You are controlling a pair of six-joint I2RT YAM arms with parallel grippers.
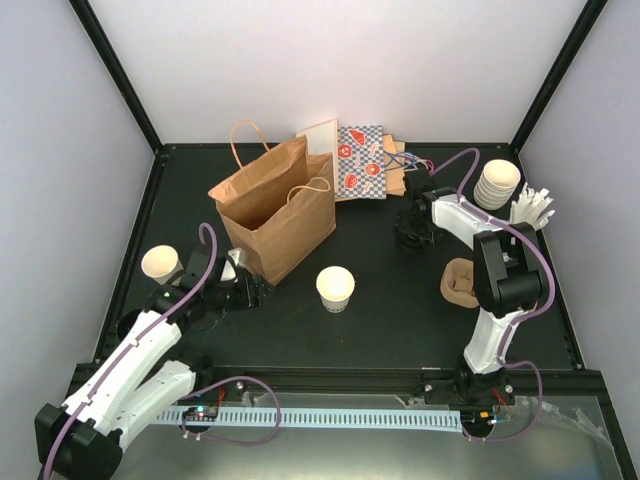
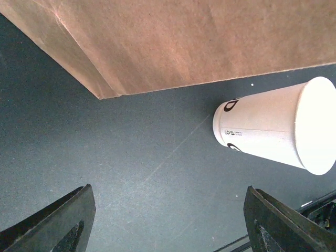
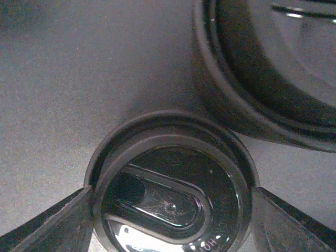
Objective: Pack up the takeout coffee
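Observation:
The cream-white paper cup of the takeout coffee stands uncapped at the table's middle. In the left wrist view it is at the right, with a dark mark near its base. My left gripper is open and empty, low over the table between the brown bag's base and the cup. My right gripper is at the back right, down over loose black lids. A round black lid fills the gap of the right gripper, and both fingers are closing in on its rim. A second black lid lies just beyond.
An open brown paper bag stands at the back left, with patterned bags behind it. Another open cup is beside the left arm. Stacked cups, white sticks and a brown sleeve lie at the right.

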